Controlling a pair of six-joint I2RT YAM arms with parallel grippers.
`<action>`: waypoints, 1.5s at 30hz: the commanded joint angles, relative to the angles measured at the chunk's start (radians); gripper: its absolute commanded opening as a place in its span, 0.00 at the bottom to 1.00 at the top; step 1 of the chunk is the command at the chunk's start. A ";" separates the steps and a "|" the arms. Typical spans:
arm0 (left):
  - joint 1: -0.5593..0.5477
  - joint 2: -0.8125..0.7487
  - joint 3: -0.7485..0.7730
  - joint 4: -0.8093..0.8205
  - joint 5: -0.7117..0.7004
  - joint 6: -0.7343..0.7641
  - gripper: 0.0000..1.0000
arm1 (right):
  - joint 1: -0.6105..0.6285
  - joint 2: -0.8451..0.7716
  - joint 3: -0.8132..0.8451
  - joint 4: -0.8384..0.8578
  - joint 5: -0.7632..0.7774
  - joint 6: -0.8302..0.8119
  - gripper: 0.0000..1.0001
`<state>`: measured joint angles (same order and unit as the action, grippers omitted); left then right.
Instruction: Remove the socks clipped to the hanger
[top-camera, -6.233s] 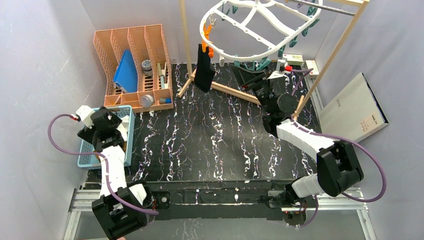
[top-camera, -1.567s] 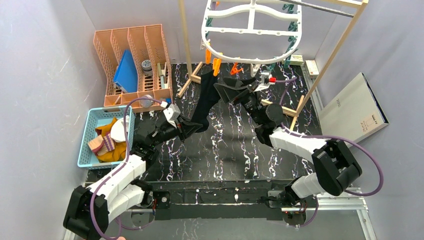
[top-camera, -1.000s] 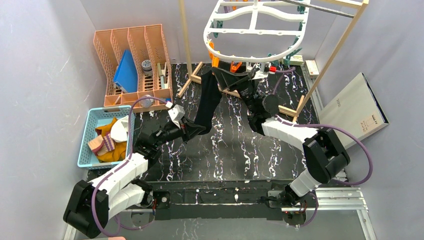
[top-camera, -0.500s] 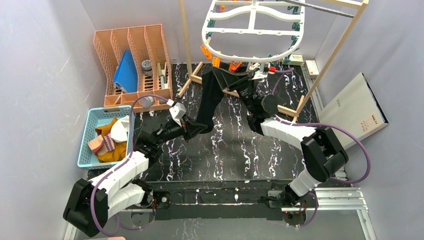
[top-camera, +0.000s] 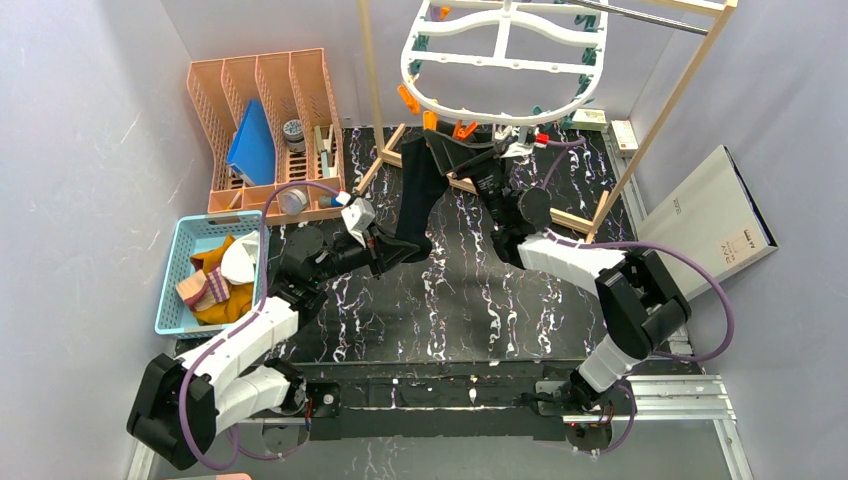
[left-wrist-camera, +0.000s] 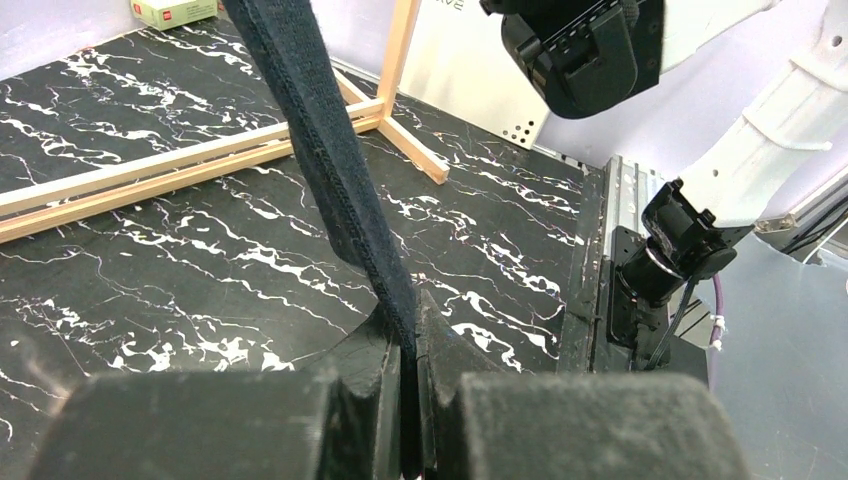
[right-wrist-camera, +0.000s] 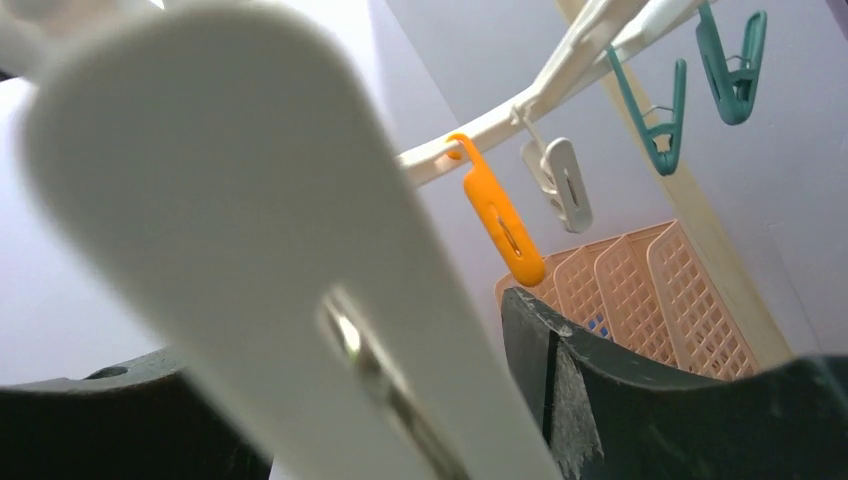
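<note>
Draws the black sock (top-camera: 418, 195) taut on a slant from the near rim of the hanger (top-camera: 540, 66) down toward the desk (top-camera: 480, 300), lower end clenched in the left jaws for the pull, right jaws set around a white clip (right-wrist-camera: 230, 200), likely to open it, squeeze impossible to confirm.

Rearward, black sock (top-camera: 418, 190) and wooden frame (top-camera: 670, 105) block passage.

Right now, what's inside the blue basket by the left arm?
Loose socks piled in the blue basket: a mustard yellow sock, a maroon striped sock and a grey-white one. Whatever lies under the pile is covered.
</note>
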<state>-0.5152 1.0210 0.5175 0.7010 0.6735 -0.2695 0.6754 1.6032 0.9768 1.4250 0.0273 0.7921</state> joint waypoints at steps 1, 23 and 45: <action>-0.008 0.012 0.049 -0.003 0.014 0.003 0.00 | 0.001 0.018 0.055 0.055 0.020 0.001 0.78; -0.021 0.013 0.050 -0.008 0.011 -0.017 0.00 | 0.001 0.074 0.123 0.072 -0.004 0.033 0.64; -0.029 0.026 0.045 -0.008 -0.001 -0.032 0.00 | -0.006 0.080 0.161 0.069 -0.021 0.044 0.48</action>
<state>-0.5373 1.0451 0.5400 0.6933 0.6693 -0.2970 0.6743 1.6886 1.0851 1.4414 0.0120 0.8356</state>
